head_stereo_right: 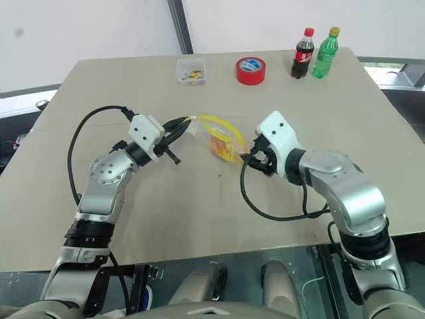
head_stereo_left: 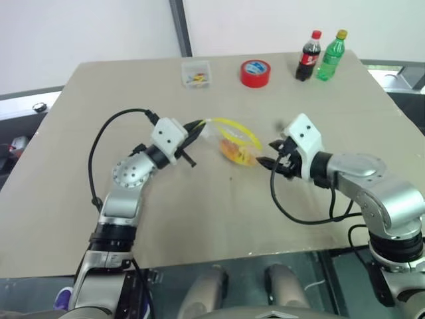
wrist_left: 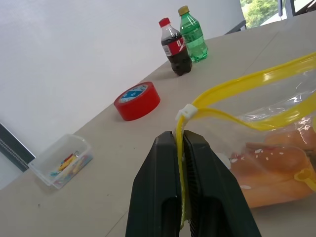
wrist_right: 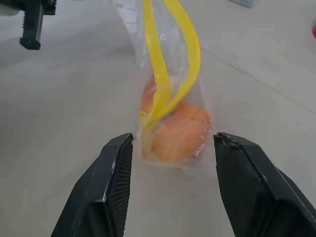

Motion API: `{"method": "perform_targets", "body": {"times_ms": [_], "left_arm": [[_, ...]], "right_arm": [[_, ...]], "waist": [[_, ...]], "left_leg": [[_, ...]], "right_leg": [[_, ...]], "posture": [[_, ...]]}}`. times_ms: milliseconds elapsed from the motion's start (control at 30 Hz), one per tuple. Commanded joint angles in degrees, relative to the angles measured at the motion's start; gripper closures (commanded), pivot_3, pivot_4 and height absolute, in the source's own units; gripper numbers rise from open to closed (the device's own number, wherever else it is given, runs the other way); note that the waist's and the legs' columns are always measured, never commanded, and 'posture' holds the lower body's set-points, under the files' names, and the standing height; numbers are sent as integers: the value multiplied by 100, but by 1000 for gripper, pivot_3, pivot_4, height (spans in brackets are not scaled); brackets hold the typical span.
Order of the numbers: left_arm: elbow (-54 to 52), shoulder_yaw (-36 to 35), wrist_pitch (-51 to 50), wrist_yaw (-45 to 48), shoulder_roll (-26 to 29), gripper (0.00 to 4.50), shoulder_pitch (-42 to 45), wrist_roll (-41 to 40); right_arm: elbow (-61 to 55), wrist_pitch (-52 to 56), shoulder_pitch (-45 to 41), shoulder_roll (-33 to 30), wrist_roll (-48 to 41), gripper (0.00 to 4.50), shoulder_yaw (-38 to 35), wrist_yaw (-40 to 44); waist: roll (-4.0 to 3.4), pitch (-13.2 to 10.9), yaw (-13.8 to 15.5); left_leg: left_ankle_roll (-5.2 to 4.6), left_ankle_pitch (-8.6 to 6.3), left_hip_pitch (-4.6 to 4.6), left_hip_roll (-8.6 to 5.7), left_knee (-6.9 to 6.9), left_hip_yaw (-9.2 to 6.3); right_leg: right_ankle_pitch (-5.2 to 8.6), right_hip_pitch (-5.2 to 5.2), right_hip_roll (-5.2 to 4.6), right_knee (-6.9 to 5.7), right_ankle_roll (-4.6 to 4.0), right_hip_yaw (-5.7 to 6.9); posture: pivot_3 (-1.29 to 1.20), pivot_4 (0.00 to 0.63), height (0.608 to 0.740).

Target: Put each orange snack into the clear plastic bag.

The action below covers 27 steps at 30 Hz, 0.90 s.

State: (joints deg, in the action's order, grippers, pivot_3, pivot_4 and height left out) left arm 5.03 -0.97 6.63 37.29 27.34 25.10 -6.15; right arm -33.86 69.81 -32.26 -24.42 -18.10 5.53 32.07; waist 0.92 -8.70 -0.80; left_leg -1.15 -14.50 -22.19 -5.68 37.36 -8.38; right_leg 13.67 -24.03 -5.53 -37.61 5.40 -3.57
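Under both hands lies the broad tan counter [head_stereo_left: 199,219], which carries everything else. Between the two hands hangs the crinkly transparent zip bag with its yellow closure strip [head_stereo_left: 234,141]: the left hand [wrist_left: 182,148] has its two black fingers pressed together on that strip near one end, pinching the bag so that its mouth stays up and bowed open while the body sags toward the counter. Held this way the bag likely acts as a pocket that cannot tip or spill.

Just in front of the right hand [wrist_right: 170,148], whose black fingers stand spread apart on either side of the bag's lower part without touching it, sit the two glossy orange oval snacks with pale speckles [wrist_right: 175,131], both already inside the bag, resting against each other at its bottom. By my reading the filling is done; the right hand holds nothing, and its place beside the bag looks suited either to steadying it or to pulling away.

Well beyond both hands, at the far edge of the counter, stand a flat red roll of tape [head_stereo_left: 255,72], a small dark cola bottle with a red cap [head_stereo_left: 309,55] just beside a small green bottle with a yellow cap [head_stereo_left: 331,54], and a small clear square box of tiny coloured bits [head_stereo_left: 196,74], all clear of the work.
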Motion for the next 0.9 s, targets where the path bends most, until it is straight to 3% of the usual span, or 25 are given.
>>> {"method": "perform_targets", "body": {"times_ms": [33, 167, 367, 567, 733, 900], "left_arm": [[-333, -7, 41, -63, -1, 4500, 21, -1], [-407, -29, -1, -111, -8, 4500, -11, -16], [-266, -133, -23, -327, -73, 4500, 254, -36], [17, -168, 215, -203, -49, 4500, 670, -115], [-460, 4, 293, 236, 32, 4500, 287, -312], [-960, 539, 192, 762, 203, 4500, -501, -211]], "right_arm": [[30, -9, -193, 164, -138, 2628, -140, -178], [260, -128, -248, 157, -122, 4471, -146, -306], [1408, -1536, -606, -426, 710, 4471, -5, -602], [2632, -3852, -992, -1238, 1682, 4471, 93, -611], [2164, -4395, -356, -1466, 1579, 4471, -17, -292], [1324, -4174, 980, -2014, 1577, 4471, 177, 372]], "waist": [[0, 0, -2], [0, 0, 0], [0, -1, 0], [1, -1, -9], [1, 0, -29], [0, -1, -3]], "left_leg": [[0, 0, 0, 0, 0, 0], [0, 0, -1, -1, 0, 0], [0, 0, -1, -5, 0, 1], [8, 5, -6, -4, -2, 3], [8, 5, -47, 0, -7, 1], [7, 5, -79, -2, -4, 8]], "right_leg": [[0, 0, 0, 0, 0, 0], [0, 0, -1, 1, 0, 0], [0, 0, -2, 1, 0, 1], [0, -5, -2, 5, 1, 2], [0, -39, -1, 21, 0, 2], [0, -74, -3, 10, 0, -7]], "posture": [[0, 150, 740], [0, 150, 740], [0, 150, 740], [0, 150, 740], [0, 150, 740], [0, 150, 740]]}}
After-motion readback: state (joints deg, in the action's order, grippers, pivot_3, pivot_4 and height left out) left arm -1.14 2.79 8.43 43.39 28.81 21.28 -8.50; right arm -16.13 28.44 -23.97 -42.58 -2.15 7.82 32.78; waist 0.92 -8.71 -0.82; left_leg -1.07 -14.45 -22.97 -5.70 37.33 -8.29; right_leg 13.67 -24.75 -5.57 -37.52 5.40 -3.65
